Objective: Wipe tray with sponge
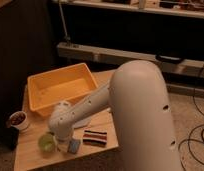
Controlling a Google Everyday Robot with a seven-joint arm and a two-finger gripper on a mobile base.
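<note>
The yellow-orange tray [62, 87] stands at the back left of the wooden table, with nothing in it that I can see. The sponge [74, 145], a small blue-grey pad, lies flat near the table's front edge. My white arm reaches down from the right, and its gripper [63, 136] hangs low over the left part of the sponge, just right of a green cup. The wrist hides most of the gripper from above. I cannot see whether it touches the sponge.
A green cup [46, 142] sits left of the gripper. A striped block [95, 136] lies right of the sponge. A white cup with dark contents [17, 120] stands at the table's left edge. A pale cloth [86, 120] shows under the arm.
</note>
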